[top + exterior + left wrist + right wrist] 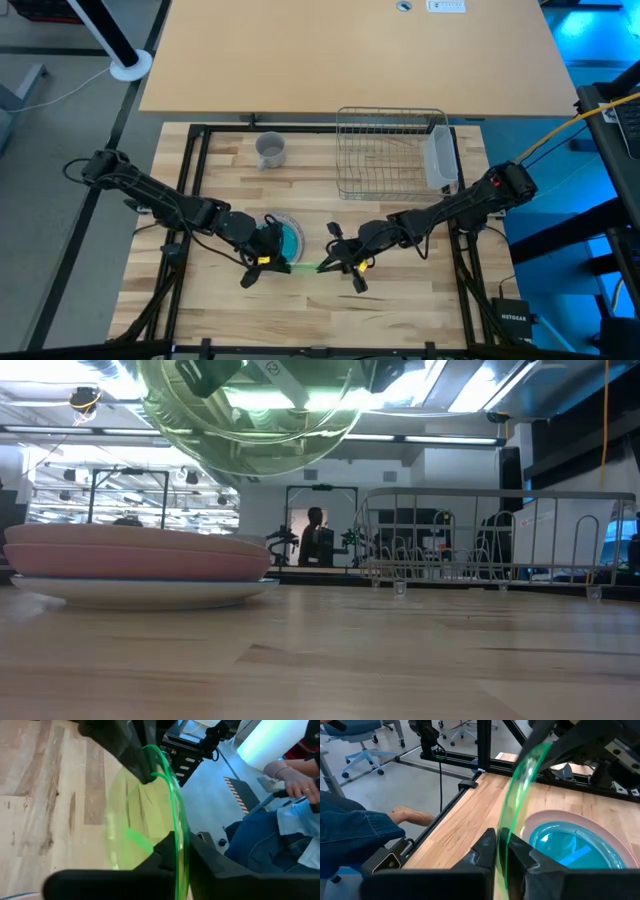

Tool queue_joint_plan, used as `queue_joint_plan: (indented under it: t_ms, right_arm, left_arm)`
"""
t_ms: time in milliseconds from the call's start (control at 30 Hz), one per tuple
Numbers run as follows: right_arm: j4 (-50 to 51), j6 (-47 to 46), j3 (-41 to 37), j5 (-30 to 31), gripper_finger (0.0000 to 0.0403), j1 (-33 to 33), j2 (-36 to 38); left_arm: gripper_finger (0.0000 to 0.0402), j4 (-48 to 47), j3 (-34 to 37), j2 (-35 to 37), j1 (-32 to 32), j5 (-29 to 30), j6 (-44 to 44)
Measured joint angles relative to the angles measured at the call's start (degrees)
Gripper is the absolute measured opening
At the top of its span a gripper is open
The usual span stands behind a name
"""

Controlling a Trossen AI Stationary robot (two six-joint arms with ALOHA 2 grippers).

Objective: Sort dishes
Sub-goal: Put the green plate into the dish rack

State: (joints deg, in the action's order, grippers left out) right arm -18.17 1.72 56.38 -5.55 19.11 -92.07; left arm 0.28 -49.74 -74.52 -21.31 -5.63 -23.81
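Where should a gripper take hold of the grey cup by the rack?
Take the grey cup at its rim, coming straight down from above. It stands upright with its mouth open upward and bare table all around. The wire dish rack stands apart on its right, so one finger could drop inside the wall, one outside.

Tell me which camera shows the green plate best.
The right wrist view: the green plate stands on edge, clamped by the right end effector, above the pink plate. The left wrist view shows its rim gripped too; the low view its underside; the high view a sliver.
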Motion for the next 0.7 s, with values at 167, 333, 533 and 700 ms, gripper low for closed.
queue_joint_plan:
  t_ms: [167,333,533,700]
  right_arm:
    - [-0.2,0.0,0.0,0.1,0.0052,0.0,0.0]
    - [-1.2,-2.7,0.0,0.9,0.0101,0.0,0.0]
    - [5.7,1.0,4.6,4.9,0.0149,-0.1,2.1]
    - [24.2,7.2,14.7,12.2,0.0162,-0.1,4.7]
  left_arm:
    - [0.0009,0.2,0.0,0.0,0.0,0.0,-0.1]
    - [0.0005,0.4,0.0,0.0,0.0,0.0,-2.0]
    - [0.0002,0.4,0.0,0.0,-0.1,-0.3,-6.6]
    - [0.0001,0.5,0.0,0.0,-0.1,0.1,-9.3]
